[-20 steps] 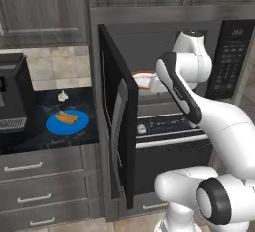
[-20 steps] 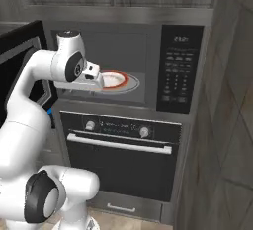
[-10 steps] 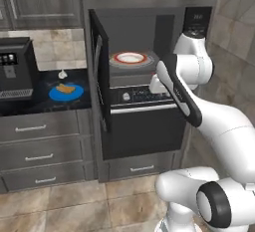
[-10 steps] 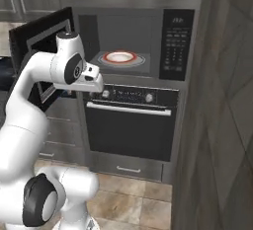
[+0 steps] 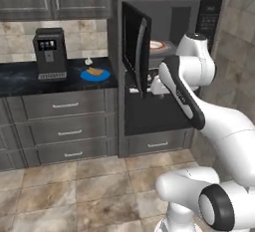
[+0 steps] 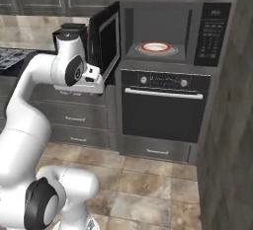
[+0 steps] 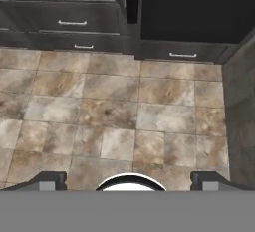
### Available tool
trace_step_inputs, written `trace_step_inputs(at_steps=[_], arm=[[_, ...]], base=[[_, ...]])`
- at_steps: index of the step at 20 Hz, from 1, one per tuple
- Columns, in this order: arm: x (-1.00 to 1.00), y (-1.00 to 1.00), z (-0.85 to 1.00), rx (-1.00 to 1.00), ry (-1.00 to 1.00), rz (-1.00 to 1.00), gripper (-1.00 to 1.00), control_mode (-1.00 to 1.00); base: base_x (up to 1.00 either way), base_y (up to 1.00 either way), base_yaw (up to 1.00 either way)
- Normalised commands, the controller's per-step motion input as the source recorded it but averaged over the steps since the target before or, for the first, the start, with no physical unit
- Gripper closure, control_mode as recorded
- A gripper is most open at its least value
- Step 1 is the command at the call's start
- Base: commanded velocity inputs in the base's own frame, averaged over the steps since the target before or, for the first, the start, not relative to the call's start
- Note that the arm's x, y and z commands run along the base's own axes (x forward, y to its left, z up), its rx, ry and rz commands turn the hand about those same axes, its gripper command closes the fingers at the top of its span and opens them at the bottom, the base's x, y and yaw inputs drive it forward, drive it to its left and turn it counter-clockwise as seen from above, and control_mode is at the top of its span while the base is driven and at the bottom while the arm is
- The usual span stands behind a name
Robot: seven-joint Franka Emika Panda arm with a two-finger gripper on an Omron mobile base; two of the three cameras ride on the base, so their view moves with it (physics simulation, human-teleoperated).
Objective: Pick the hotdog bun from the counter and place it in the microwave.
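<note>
The hotdog bun (image 5: 93, 71) lies on a blue plate (image 5: 103, 75) on the black counter (image 5: 17, 78), just left of the microwave's open door (image 5: 136, 47). The microwave (image 6: 173, 24) stands open, and a red-rimmed plate (image 6: 155, 48) rests on its turntable. My gripper (image 7: 128, 180) points down at the tiled floor, open, its two fingertips (image 7: 50, 179) wide apart with nothing between them. In the left base view my hand (image 5: 155, 85) hangs in front of the oven, right of the door and well away from the bun.
A black coffee machine (image 5: 49, 53) stands on the counter left of the plate, and a small whitish lump (image 5: 88, 61) sits behind it. Below the microwave is the oven (image 6: 163, 108). Grey drawers (image 5: 60, 126) run under the counter. A wall (image 6: 232, 125) stands close on the right.
Both base views have pulled back from the microwave and shifted, so the base has moved; more counter, drawers and floor now show. The arm keeps about the same pose.
</note>
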Motion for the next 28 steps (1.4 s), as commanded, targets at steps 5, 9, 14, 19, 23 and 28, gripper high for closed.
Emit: trace_step_inputs(at_steps=[5,9,14,19,23,28], arm=[[0.0,0.0,0.0,0.0,0.0,0.0,-1.0,1.0],[0.0,0.0,0.0,0.0,0.0,0.0,-1.0,1.0],[0.0,0.0,0.0,0.0,0.0,0.0,-1.0,1.0],[0.0,0.0,0.0,0.0,0.0,0.0,-1.0,1.0],[0.0,0.0,0.0,0.0,0.0,0.0,-1.0,1.0],[0.0,0.0,0.0,0.0,0.0,0.0,-1.0,1.0]], base=[[-0.02,1.0,-0.07],[0.84,0.85,-0.05],[1.0,0.48,0.0],[1.0,0.18,0.0],[1.0,0.0,0.0],[0.99,-0.04,0.0]])
